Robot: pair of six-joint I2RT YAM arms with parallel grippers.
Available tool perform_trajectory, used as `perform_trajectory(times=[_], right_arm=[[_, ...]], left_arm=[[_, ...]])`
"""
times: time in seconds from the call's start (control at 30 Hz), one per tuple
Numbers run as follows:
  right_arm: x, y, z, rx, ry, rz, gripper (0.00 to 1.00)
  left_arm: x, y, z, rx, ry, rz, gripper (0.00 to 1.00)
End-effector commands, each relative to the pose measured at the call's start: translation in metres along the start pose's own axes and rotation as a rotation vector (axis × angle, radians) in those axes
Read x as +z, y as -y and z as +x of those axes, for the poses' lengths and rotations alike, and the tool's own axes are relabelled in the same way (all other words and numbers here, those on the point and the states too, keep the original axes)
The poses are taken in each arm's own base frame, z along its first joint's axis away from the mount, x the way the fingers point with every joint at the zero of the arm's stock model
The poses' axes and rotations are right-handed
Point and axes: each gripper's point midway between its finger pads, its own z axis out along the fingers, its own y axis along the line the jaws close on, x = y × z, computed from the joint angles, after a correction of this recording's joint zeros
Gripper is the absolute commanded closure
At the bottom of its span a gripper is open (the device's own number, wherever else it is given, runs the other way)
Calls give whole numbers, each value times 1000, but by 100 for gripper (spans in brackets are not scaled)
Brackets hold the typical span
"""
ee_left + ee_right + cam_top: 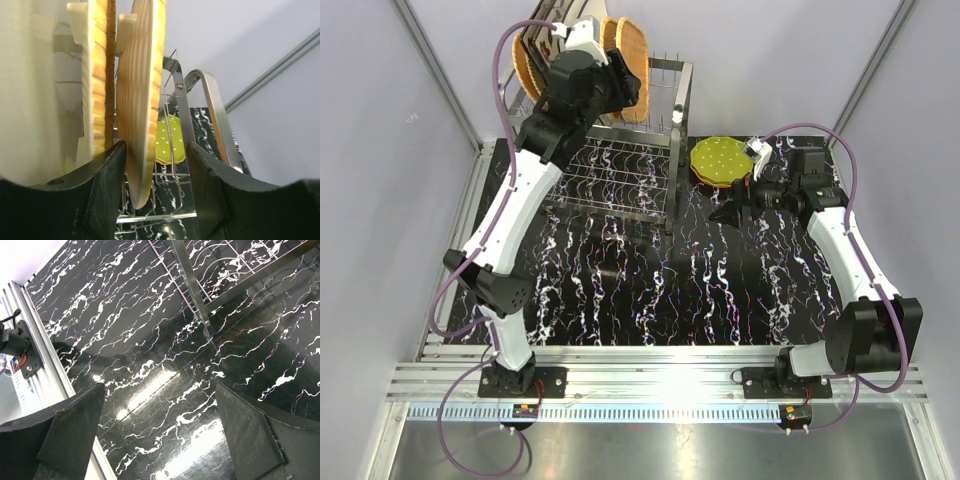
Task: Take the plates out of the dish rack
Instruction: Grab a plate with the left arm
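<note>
The dish rack [620, 190] stands at the back of the table, with orange-tan wicker plates [632, 70] upright in its top prongs. My left gripper [620, 88] is up at those plates. In the left wrist view its jaws [156, 185] straddle the lower rim of one wicker plate [142, 100]. The left finger [107, 190] is against the rim and a gap remains on the right, so the gripper is open. A second wicker plate [100, 75] and a cream plate [30, 100] stand just left. Green dotted plates [718, 160] lie stacked on the table. My right gripper [728, 213] hovers open and empty beside them.
The rack's steel handle loop [220, 125] rises close to the right of my left fingers. In the right wrist view a rack leg [192, 295] stands on the black marbled table [150, 340], and the aluminium rail [45, 355] runs along the near edge.
</note>
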Motion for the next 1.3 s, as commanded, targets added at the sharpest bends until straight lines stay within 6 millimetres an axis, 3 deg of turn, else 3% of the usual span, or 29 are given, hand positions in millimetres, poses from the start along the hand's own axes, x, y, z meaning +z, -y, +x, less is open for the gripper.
perform_trajectory(times=[0.0, 0.13, 0.37, 0.5, 0.57, 0.7, 1.0, 1.27], right_arm=[[-8, -13, -16, -34, 47, -24, 0], [-9, -15, -19, -38, 53, -26, 0], [-11, -17, -24, -31, 64, -26, 0], [-12, -19, -27, -30, 72, -25, 0], [-13, -20, -27, -28, 74, -26, 0], [-14, -21, -29, -26, 78, -27, 0], [-14, -23, -32, -18, 85, -30, 0], [-15, -23, -32, -19, 88, -28, 0]], left_arm=[[6, -8, -25, 89, 107, -78, 47], [12, -21, -22, 172, 126, -166, 51], [23, -26, -21, 332, 162, -251, 59], [22, -24, -28, 396, 192, -271, 79], [19, -19, -37, 397, 224, -263, 100], [10, -3, -58, 418, 301, -239, 100], [-30, 35, -131, 355, 570, -142, 100], [-45, 49, -150, 348, 646, -93, 100]])
